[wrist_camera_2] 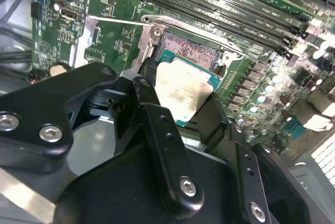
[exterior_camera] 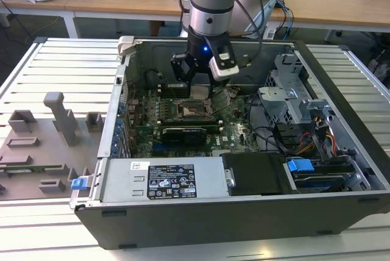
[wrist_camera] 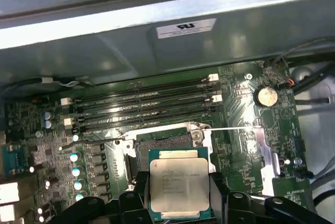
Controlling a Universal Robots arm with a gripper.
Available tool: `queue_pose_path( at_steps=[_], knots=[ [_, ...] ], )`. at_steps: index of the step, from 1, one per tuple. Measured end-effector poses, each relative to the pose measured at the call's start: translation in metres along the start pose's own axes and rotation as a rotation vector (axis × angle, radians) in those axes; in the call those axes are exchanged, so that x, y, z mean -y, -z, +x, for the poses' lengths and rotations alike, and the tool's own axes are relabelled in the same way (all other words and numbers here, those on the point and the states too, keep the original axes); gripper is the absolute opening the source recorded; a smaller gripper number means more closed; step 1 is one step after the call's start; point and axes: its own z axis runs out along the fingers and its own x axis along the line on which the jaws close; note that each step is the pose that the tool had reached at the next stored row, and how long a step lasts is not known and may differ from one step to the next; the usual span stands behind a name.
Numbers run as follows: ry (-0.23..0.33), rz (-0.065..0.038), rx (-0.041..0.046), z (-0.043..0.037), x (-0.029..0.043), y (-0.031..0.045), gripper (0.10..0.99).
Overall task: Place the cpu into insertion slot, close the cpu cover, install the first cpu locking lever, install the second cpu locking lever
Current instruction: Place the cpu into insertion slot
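Note:
My gripper (exterior_camera: 200,89) hangs inside the open computer case, shut on the cpu (wrist_camera: 178,185), a small square chip with a dull silver top. In both wrist views the black fingers (wrist_camera: 140,195) press on two opposite edges of the chip (wrist_camera_2: 180,90). The cpu is held a little above the insertion slot (wrist_camera: 163,143), the dark square socket with a grey rim on the green motherboard (wrist_camera_2: 104,4). The slot (wrist_camera_2: 189,51) lies open with its contact field showing. A silver frame plate that looks like the cpu cover (wrist_camera: 264,153) stands folded back beside the slot.
Long black memory slots (wrist_camera: 141,106) run just behind the socket. A thin wire lever (wrist_camera: 235,129) sticks out beside it. The case walls (exterior_camera: 122,90), a drive cage (exterior_camera: 292,90) and cables (exterior_camera: 268,136) hem in the arm. Grey fixtures (exterior_camera: 61,117) stand outside on the exterior view's left.

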Motion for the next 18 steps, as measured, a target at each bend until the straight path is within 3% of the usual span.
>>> queue_pose_path(
  at_steps=[7,18],
  knots=[
    [-0.128,0.004,0.0079,0.0,0.0,-0.0004,0.545],
    [-0.262,0.008,0.0165,0.0,0.0,-0.001,0.545]
  ],
)
